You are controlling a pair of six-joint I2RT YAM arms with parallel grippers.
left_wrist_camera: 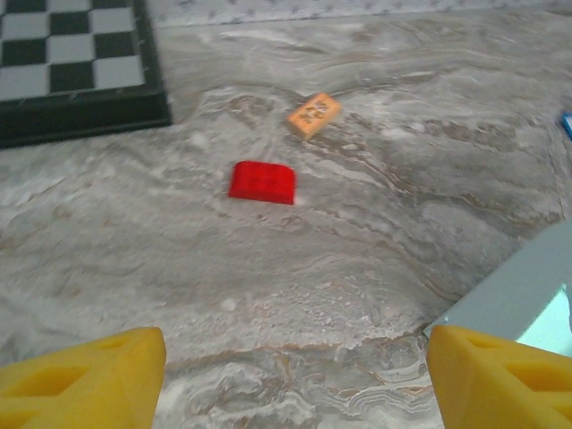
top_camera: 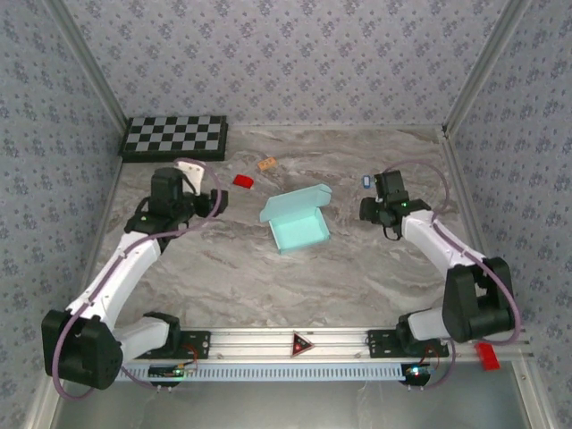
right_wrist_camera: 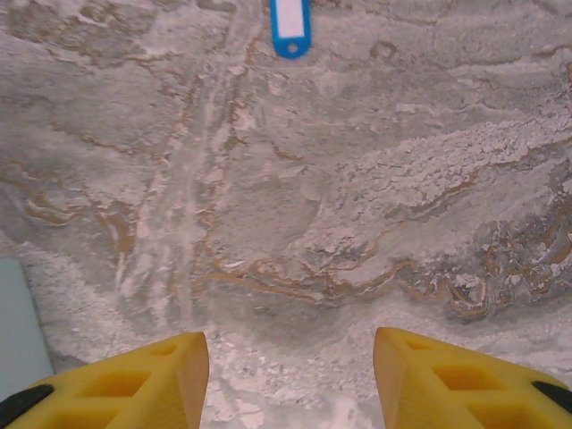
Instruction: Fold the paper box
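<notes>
Far-left back corner of the bench (top_camera: 268,295): a black-and-white checkerboard (top_camera: 174,137) lies flat, well apart from the work.
Left fingers (left_wrist_camera: 80,375): yellow, spread wide with nothing between them, well above bare marble just left of the box.
Small red plastic block (top_camera: 243,180): loose on the bench beyond the left fingers.
Small orange-tan block (top_camera: 266,164): loose, a little farther back.
Pale aqua-blue thin-cardboard paper box (top_camera: 297,219): mid-bench between the two arms, touched by neither.
Box, done: the tray looks formed, with its walls apparently up.
Box, to do: the lid flap stands open at the far side, so it likely needs lowering and tucking.
Blue-rimmed white key tag (right_wrist_camera: 290,22): flat, right of the box.
Right fingers (right_wrist_camera: 134,384): yellow, apart, empty, near the tag.
</notes>
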